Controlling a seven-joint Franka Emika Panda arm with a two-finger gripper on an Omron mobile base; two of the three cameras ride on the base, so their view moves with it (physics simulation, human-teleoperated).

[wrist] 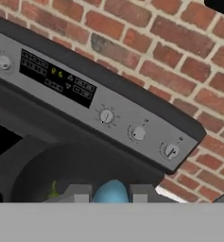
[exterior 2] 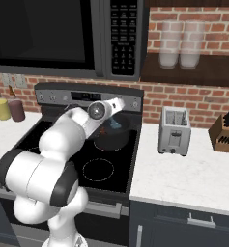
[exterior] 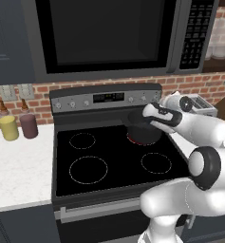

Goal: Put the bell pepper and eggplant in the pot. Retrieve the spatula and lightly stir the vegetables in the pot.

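The scene was a kitchen with a red brick backsplash (wrist: 179, 56), a dark microwave (exterior: 109, 33) mounted above a black glass-top stove (exterior: 114, 161), and pale counters (exterior 2: 193, 178) on either side. Two bottles, one yellow (exterior: 8, 127) and one dark red (exterior: 28, 124), stood on the counter to the stove's left, near the wall. On the right counter stood a silver toaster (exterior 2: 174, 130) and, further right, a wooden knife block (exterior 2: 226, 132).

The pot (exterior: 143, 132) sat on the rear right burner, just below the stove's control panel (wrist: 99, 104) with its row of knobs. The white arm reached forward over the stove, and its hand was positioned at the pot's mouth.

The gripper (wrist: 111, 196) was closed on the spatula (wrist: 110, 191), whose pale blue rounded form showed between the two finger tips in the hand view; the same blue piece showed at the pot in the right base view. A small greenish stem (wrist: 53, 190) was visible inside the pot, low at its left side; which vegetable it belonged to could not be determined. The pot's interior was otherwise too dark to make out its contents.
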